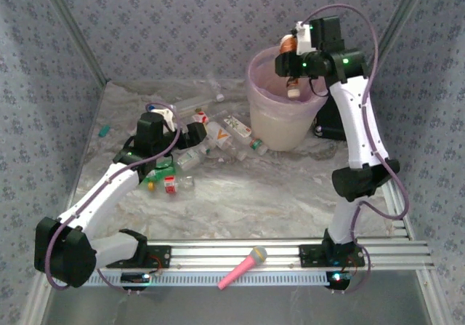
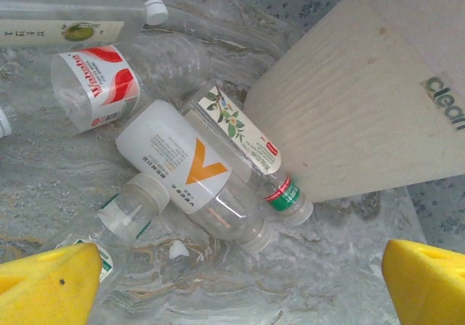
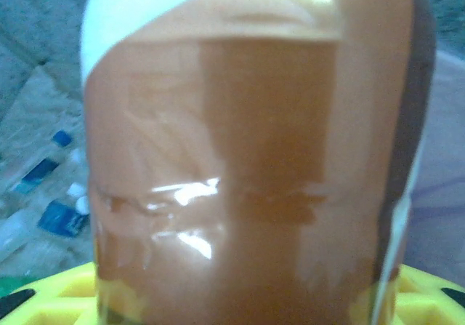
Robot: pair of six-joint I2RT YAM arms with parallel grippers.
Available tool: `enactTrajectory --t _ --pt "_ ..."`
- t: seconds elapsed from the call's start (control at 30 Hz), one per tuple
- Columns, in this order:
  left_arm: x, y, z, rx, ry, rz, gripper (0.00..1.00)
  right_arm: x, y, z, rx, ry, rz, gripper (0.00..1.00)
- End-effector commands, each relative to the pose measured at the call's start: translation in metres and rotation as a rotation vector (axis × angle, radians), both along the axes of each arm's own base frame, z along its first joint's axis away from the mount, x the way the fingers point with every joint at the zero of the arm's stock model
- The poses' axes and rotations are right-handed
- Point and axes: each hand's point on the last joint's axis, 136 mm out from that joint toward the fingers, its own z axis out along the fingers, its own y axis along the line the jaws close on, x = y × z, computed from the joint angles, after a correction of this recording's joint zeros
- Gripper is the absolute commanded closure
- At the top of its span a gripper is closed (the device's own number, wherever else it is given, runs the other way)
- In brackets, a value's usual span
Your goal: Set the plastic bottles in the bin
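Right gripper (image 1: 294, 65) pinched an orange bottle (image 3: 247, 165) over the bin (image 1: 280, 125).
Wrist view: left gripper (image 2: 240, 278) stood spread wide, bottles (image 2: 185, 165) just beyond its fingers (image 2: 51, 281).

Cream bin (image 1: 287, 125), pink liner (image 1: 256, 78), grey-veined marble table (image 1: 254, 201).
A white bottle (image 2: 167, 150) bears an orange V; at ten o'clock from it, a clear bottle (image 2: 94, 85) wrapped red-and-white; orange-brown bottle (image 3: 247, 194); pink microphone (image 1: 243, 267).

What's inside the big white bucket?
The pink liner shows inside the bucket, and a brown bottle in the right gripper hangs over the opening. The bottom is hidden by the near wall and the bottle.
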Motion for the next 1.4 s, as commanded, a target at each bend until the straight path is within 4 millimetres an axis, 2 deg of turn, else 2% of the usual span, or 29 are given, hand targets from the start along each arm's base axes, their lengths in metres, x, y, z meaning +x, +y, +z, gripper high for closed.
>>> enactTrajectory --t 0.0,0.17,0.33,0.43,0.63,0.8,0.93,1.07,1.23,1.37 --pt "-0.004 0.001 0.000 0.044 -0.013 -0.024 0.02 0.014 -0.022 -0.020 -0.049 0.054 -0.086 0.68" --pt "-0.010 0.009 -0.006 0.093 0.007 -0.012 0.02 0.036 -0.036 -0.057 -0.097 0.133 -0.120 0.68" --pt "-0.005 0.012 -0.010 0.111 0.022 0.011 0.04 0.049 -0.034 -0.097 -0.128 0.218 -0.103 0.69" --pt "0.000 0.009 -0.011 0.128 0.034 -0.001 0.05 0.049 -0.033 -0.121 -0.170 0.282 -0.079 0.68" --pt "0.019 0.008 -0.009 0.208 0.037 0.008 0.05 0.045 -0.031 -0.174 -0.227 0.418 -0.045 0.66" --pt "0.048 0.013 0.000 0.295 0.012 0.057 0.07 0.045 -0.029 -0.209 -0.249 0.476 -0.041 0.65" --pt "0.076 0.014 0.008 0.357 -0.008 0.094 0.07 0.045 -0.030 -0.222 -0.270 0.477 -0.051 0.63" --pt "0.106 0.010 0.007 0.412 0.000 0.125 0.08 0.043 -0.029 -0.226 -0.262 0.459 -0.058 0.57" --pt "0.145 0.006 -0.002 0.478 0.009 0.157 0.06 0.041 -0.030 -0.230 -0.258 0.466 -0.064 0.39" --pt "0.176 0.004 -0.010 0.539 0.021 0.193 0.01 0.040 -0.033 -0.217 -0.252 0.430 -0.076 0.24"
